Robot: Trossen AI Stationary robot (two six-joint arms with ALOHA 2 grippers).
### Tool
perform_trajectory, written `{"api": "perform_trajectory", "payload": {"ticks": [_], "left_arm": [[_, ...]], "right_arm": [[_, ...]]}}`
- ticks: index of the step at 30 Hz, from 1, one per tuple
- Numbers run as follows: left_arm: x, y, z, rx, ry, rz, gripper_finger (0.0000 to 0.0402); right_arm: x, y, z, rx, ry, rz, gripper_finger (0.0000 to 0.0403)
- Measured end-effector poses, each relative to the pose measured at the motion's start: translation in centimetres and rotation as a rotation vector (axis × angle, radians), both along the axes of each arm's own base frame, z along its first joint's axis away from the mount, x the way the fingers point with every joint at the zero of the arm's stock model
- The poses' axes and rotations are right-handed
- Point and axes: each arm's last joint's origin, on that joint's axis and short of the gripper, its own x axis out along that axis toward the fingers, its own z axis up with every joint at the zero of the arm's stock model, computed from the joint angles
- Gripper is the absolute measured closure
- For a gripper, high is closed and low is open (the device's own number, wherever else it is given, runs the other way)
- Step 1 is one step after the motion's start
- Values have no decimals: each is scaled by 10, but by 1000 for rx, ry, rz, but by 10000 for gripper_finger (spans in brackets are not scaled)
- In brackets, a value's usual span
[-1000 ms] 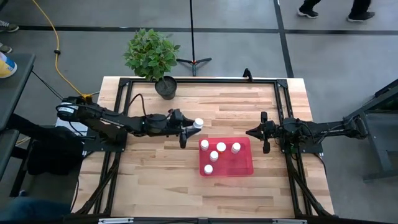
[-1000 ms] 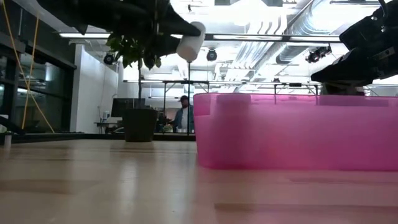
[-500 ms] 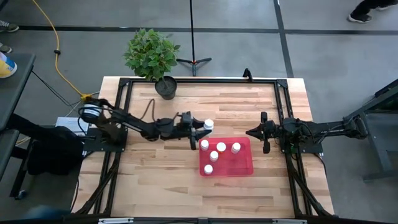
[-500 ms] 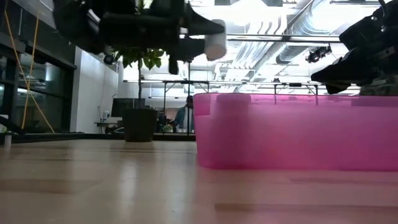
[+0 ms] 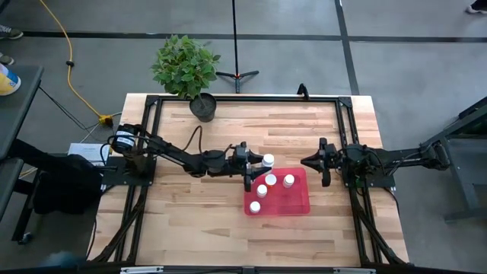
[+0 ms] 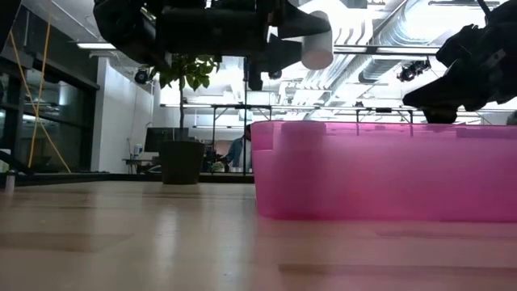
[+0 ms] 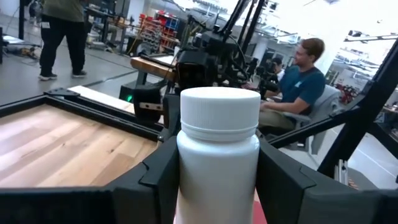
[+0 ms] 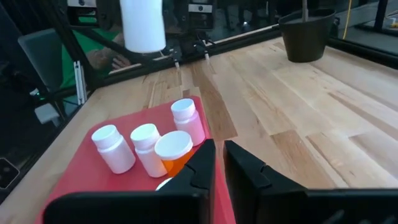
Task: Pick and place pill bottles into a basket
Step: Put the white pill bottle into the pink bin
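My left gripper [image 5: 256, 161] is clamped on a small white cylindrical pill bottle [image 5: 268, 160] — held in the air over the far edge of the shallow translucent red plastic basket [image 5: 297, 202], where five bottles [image 5: 271, 180] stand. My right gripper [image 5: 314, 163] waits beside the basket's right side, fingers nearly together.

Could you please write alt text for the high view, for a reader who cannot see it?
From above, the left gripper holds a white pill bottle over the far-left corner of the red basket, which already holds five bottles. The right gripper waits beside the basket's right side, and a potted plant stands at the table's far edge.
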Motion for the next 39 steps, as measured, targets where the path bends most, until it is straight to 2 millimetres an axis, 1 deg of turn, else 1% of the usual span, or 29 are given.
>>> {"api": "perform_trajectory", "payload": {"ticks": [4, 11, 14, 17, 21, 27, 29, 32, 35, 39], "left_arm": [[1, 0, 3, 10, -15, -2, 197], [1, 0, 1, 1, -2, -6, 197], [1, 0, 1, 0, -3, -5, 197], [1, 0, 1, 0, -1, -5, 197], [1, 0, -1, 2, 19, -5, 197], [1, 0, -1, 2, 20, -5, 197], [1, 0, -1, 2, 19, -5, 197], [1, 0, -1, 2, 19, -5, 197], [1, 0, -1, 2, 19, -5, 197], [1, 0, -1, 2, 18, -5, 197]], "right_arm": [[0, 0, 0, -3, -4, -16, 358], [0, -1, 2, -4, -21, -28, 326], [1, -1, 9, 7, -91, -30, 314], [2, -1, 20, -1, -208, -29, 296], [1, -1, 31, -11, -318, -42, 260], [2, -2, 32, 59, -305, -60, 188], [2, -1, 38, 63, -323, -40, 165], [6, 0, 50, 58, -336, -22, 143], [14, 0, 64, 8, -315, -30, 136], [32, -1, 85, -69, -269, -68, 136]]}}
